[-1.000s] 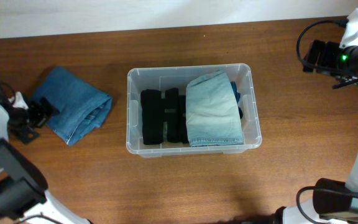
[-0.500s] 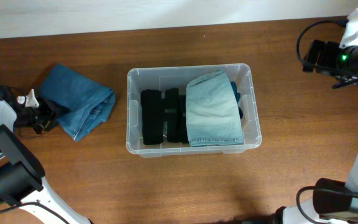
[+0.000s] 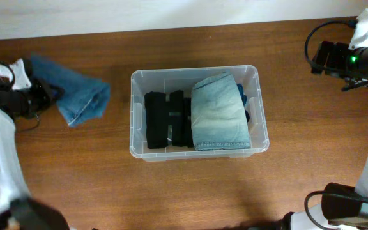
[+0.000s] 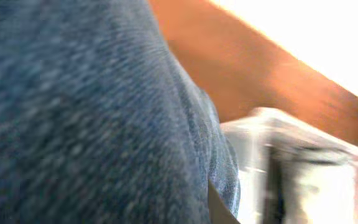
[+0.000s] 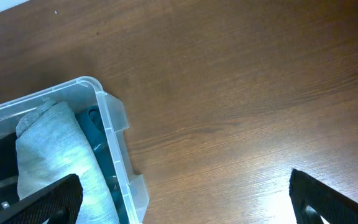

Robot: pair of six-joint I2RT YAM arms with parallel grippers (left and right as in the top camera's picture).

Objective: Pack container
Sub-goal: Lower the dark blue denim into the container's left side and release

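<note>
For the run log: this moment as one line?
left claw: shut on blue jeans | right claw: open | container: holds black garment, pale denim

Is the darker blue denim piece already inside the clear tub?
No, the darker denim is outside the tub, off to its left.

The overhead camera looks straight down on the brown wooden table (image 3: 190,191), with the clear rectangular plastic tub (image 3: 197,69) mid-frame. The left wrist camera sits pressed against folded blue denim cloth (image 4: 73,124) (all blur), facing the tub. The right wrist camera looks down from well off the tub's right corner. All three views share the tub.
</note>
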